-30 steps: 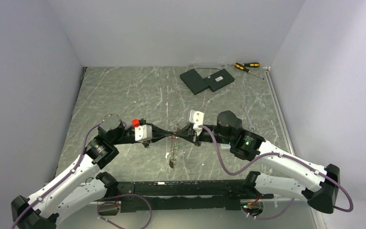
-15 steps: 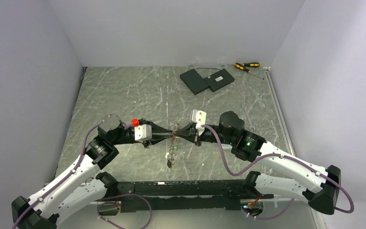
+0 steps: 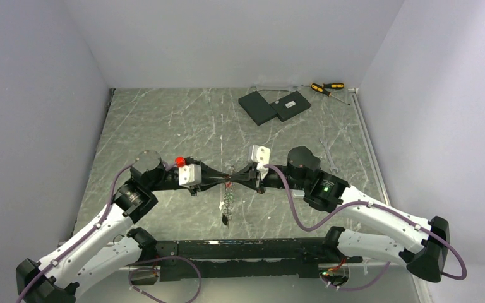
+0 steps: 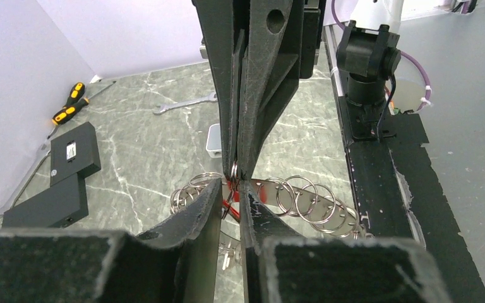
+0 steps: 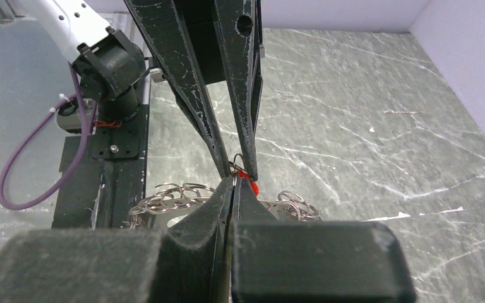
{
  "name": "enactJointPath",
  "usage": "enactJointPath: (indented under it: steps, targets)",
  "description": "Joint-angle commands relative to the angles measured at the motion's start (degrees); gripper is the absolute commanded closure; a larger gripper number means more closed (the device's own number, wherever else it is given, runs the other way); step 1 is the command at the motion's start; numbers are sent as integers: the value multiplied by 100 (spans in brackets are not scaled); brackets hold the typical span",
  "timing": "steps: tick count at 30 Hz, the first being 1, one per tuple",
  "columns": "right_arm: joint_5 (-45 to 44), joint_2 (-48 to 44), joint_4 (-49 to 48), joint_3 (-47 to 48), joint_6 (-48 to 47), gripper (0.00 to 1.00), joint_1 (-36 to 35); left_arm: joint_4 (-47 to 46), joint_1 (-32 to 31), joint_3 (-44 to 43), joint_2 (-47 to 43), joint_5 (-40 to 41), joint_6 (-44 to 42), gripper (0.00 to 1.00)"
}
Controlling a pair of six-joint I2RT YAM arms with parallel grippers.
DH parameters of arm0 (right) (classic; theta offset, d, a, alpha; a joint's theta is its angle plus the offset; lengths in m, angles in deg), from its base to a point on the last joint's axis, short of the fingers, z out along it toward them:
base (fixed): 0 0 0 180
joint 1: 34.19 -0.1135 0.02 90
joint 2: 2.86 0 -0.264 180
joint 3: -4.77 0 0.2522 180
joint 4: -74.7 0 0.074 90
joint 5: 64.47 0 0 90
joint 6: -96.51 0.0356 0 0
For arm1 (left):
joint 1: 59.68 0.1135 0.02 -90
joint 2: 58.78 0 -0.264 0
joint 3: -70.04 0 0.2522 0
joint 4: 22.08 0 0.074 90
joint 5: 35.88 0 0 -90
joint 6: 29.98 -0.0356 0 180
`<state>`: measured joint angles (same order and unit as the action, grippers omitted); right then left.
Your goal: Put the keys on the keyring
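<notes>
Your right claw [image 5: 230, 184] is clenched on the top loop of the keyring [image 4: 303, 201], its chain dangling over mid bench [image 3: 164, 120]. Tip to tip, your left claw [image 4: 231, 185] stands slightly parted, red key [image 5: 247, 175] in the gap.

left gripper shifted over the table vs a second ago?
No. In the top view the left gripper sits at the same spot as before, judged against the black slabs.
</notes>
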<state>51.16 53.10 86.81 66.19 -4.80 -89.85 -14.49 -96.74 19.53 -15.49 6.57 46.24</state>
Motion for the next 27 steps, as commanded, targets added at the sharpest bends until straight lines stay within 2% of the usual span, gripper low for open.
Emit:
enactJointPath:
  steps: [1,9,11,22,27]
  targets:
    - [48,-128,-732,174,52,100,-24,-118,6,-42,86,-257,40,79]
    - [6,-156,-841,178,11,100,-24,-225,6,-1,110,-369,121,70]
    - [47,-127,-850,189,29,100,-23,-239,6,1,100,-354,121,71]
    - [178,-19,-857,246,55,100,-24,-269,6,25,31,-243,94,100]
    - [309,84,-636,338,2,100,-23,59,8,-78,18,-113,-45,100]
